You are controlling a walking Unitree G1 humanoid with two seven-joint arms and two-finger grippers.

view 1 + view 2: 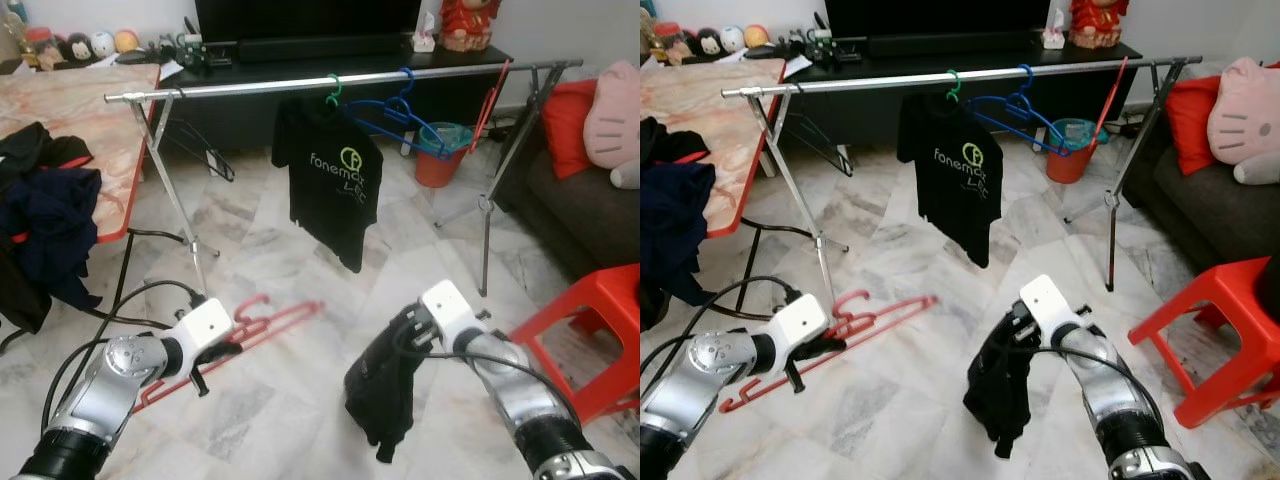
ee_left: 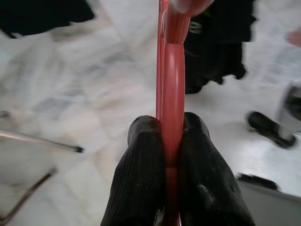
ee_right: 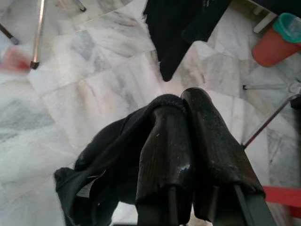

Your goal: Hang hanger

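Pinching red hanger (image 2: 172, 94) between left jaws

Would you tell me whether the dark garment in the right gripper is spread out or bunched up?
Bunched up: the dark garment dangles in a crumpled clump from the right gripper, whose fingers pinch its cloth.

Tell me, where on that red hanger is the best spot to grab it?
Probably where the left gripper already pinches it: on a thin flat bar of the red hanger, fingers either side of its narrow edge. That leaves the hook end free for the rail. The right gripper holds a black garment.
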